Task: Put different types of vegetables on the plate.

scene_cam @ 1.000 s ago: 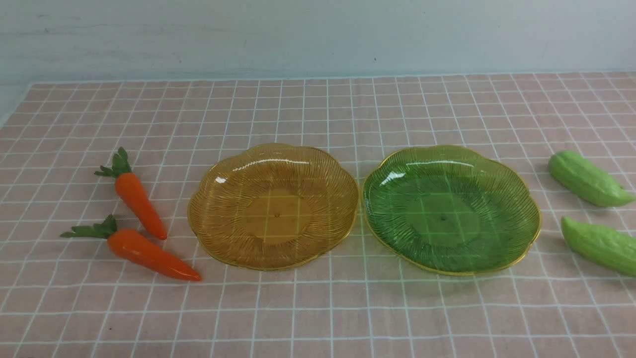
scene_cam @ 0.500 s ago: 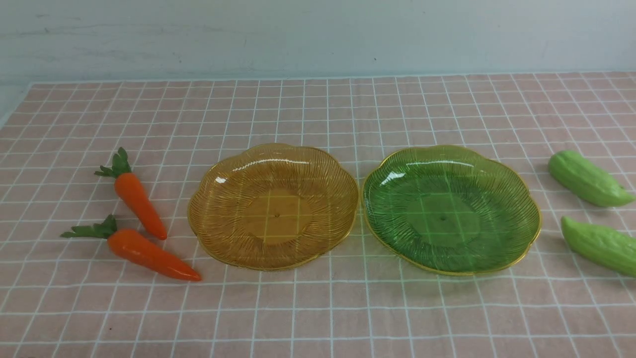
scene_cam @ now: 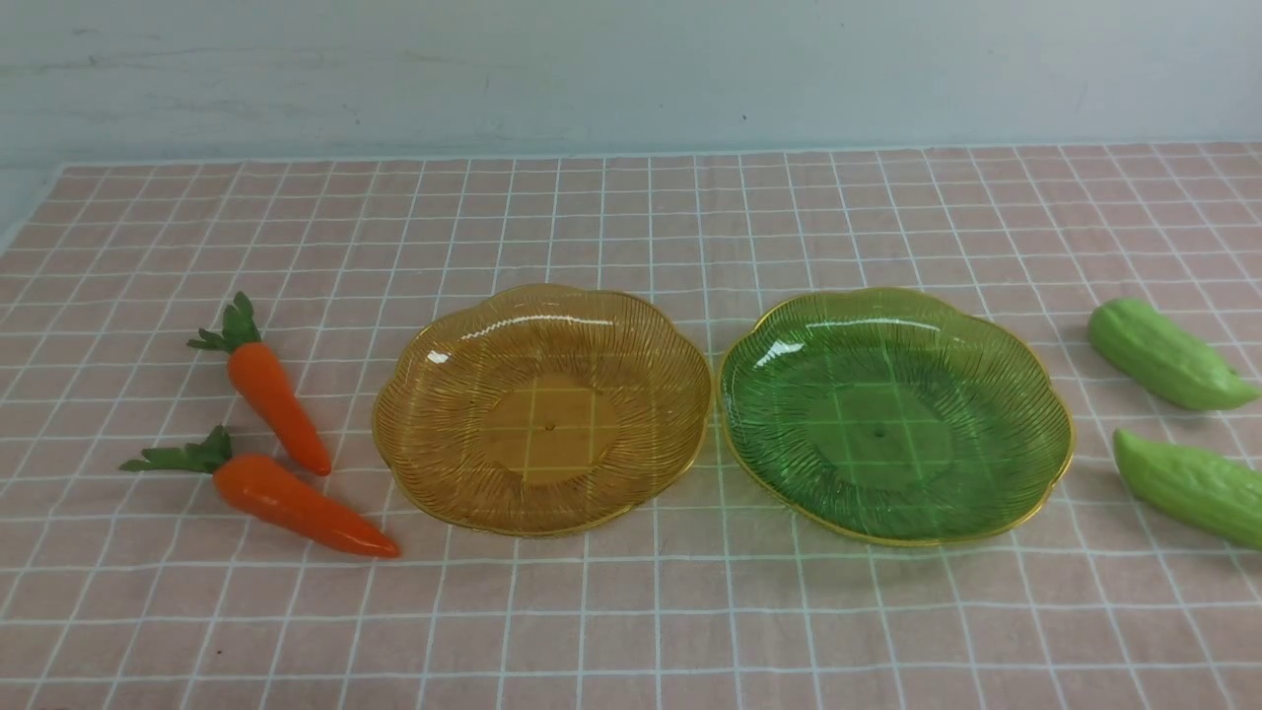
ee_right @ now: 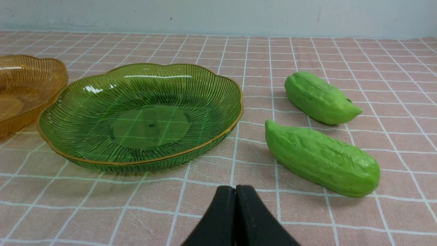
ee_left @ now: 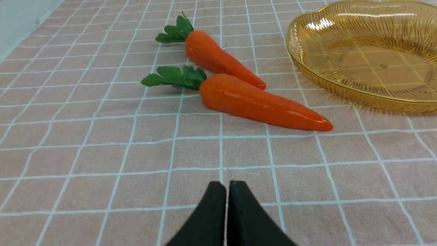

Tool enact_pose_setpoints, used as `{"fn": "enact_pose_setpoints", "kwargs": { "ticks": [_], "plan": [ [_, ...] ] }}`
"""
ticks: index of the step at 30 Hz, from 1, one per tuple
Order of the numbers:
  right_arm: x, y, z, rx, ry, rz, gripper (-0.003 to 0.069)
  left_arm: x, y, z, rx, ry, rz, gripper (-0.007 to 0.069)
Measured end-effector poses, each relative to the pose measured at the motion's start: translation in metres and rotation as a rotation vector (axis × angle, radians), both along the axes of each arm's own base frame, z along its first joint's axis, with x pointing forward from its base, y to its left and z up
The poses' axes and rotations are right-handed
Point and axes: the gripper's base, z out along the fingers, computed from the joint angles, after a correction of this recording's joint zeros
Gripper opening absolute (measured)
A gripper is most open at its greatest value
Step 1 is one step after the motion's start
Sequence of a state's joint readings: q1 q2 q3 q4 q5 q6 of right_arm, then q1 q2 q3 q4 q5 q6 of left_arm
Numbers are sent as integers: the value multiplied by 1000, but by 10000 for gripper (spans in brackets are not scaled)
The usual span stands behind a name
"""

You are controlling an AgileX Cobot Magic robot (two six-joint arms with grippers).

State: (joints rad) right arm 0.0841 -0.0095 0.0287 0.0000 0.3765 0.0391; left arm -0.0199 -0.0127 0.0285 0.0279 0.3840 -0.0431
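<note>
Two orange carrots lie at the left: the far carrot [scene_cam: 274,392] [ee_left: 218,58] and the near carrot [scene_cam: 296,503] [ee_left: 259,102]. An amber plate [scene_cam: 434,493] [ee_left: 307,73] and a green plate [scene_cam: 779,493] [ee_right: 85,162] sit side by side in the middle, both empty. Two light-green gourds lie at the right: the far gourd [scene_cam: 1163,357] [ee_right: 319,97] and the near gourd [scene_cam: 1193,485] [ee_right: 321,159]. My left gripper [ee_left: 227,184] is shut and empty, short of the near carrot. My right gripper [ee_right: 235,188] is shut and empty, short of the near gourd. Neither gripper shows in the front view.
A pink checked cloth [scene_cam: 631,621] covers the table. A pale wall [scene_cam: 631,69] stands behind its far edge. The cloth's left edge [scene_cam: 30,222] shows at the far left.
</note>
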Motion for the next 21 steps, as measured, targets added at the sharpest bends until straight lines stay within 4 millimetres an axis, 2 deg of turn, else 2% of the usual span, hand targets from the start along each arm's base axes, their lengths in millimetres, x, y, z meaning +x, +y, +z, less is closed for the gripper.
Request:
{"fn": "enact_pose_setpoints", "kwargs": {
  "ticks": [11,14,16,18,21],
  "plan": [
    [0,0,0,0,0,0,-17,0,0,0,-6,0,1,-3],
    [0,0,0,5,0,-1,-17,0,-2,0,-101,2,9,-3],
    [0,2,0,145,9,-7,-17,0,-7,0,-308,9,23,-3],
    [0,6,2,406,19,-16,-17,-1,-15,3,-698,35,53,-3],
    [0,10,6,722,31,-21,-17,-1,-22,8,-1066,69,64,-3]
  ]
}}
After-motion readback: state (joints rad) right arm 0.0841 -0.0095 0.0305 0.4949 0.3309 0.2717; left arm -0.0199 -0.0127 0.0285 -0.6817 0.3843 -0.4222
